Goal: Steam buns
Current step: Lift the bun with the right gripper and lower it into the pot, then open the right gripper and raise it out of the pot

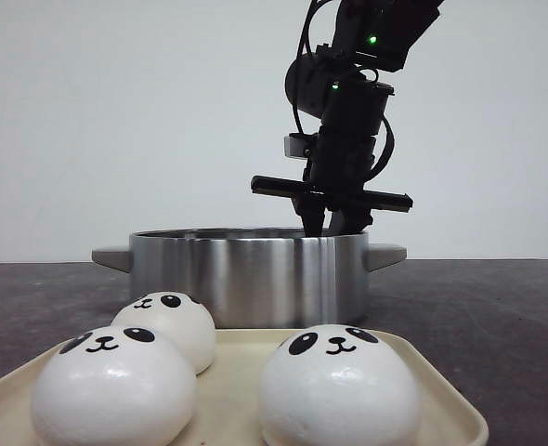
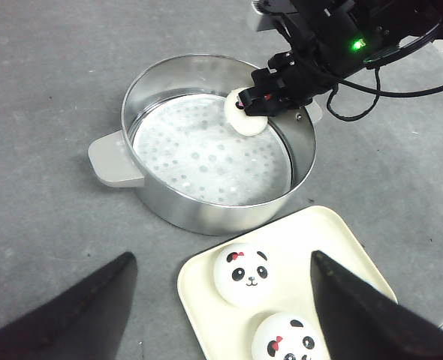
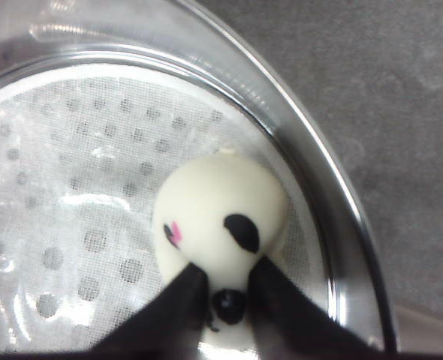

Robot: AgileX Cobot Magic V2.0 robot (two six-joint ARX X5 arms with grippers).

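The left gripper (image 2: 221, 300) hangs above the near part of the table, over the tray; its two dark fingers stand wide apart with nothing between them.

The cream tray (image 1: 446, 395) sits at the near edge of the dark table (image 1: 497, 316). The front view shows three panda-faced buns on it: one at the tray's near left (image 1: 113, 390), one just behind it (image 1: 167, 325), apparently touching, and one at the near right (image 1: 339, 386), apart from the other two.

Behind the tray, toward the middle of the table, stands the stainless steamer pot (image 1: 246, 274) with two side handles. Its perforated insert is covered by a white liner (image 2: 199, 150).

The right gripper (image 3: 225, 289) reaches down inside the pot near its right wall. Its fingers are narrowed onto the fourth bun (image 3: 221, 214), pinching the bun's lower face area. The bun is low in the pot, at or just above the liner; contact with the liner cannot be confirmed.

Probable step: placing the first bun in the steamer. Three buns remain on the tray.

Hazards, as judged:
- The bun is just beside the pot wall. Opening the fingers toward that side may strike the wall or push the bun against it.
- The grip is shallow and off-centre. The glossy bun may slip or roll face-down on release.
- The bun appears soft; retreating before the fingers open fully may drag it or lift the liner.
- Placement at the pot's edge leaves room, but crowding may occur with later buns.
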